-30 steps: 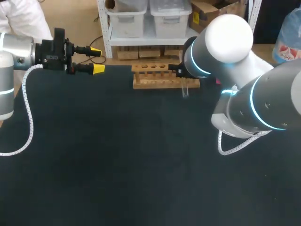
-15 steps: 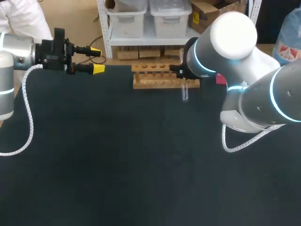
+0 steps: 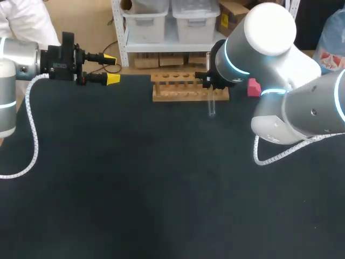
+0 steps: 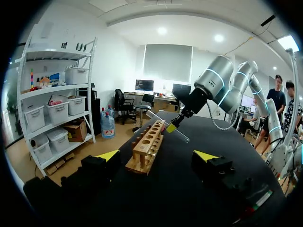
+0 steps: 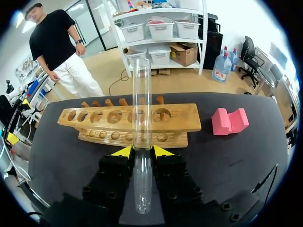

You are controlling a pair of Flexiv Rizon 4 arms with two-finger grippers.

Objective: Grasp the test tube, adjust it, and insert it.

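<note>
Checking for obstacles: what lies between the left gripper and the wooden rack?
Only bare table lies between the left gripper and the wooden rack; the head view shows it.

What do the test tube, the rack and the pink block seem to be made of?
The test tube looks like clear glass or plastic, glossy: the rack shows through it. The rack looks like bare light wood, with grain. The pink block is matte, perhaps foam.

the black table point(image 3: 135, 178) bears a wooden tube rack point(image 3: 173, 95) and, near it, a pink block point(image 3: 253, 87).
</note>
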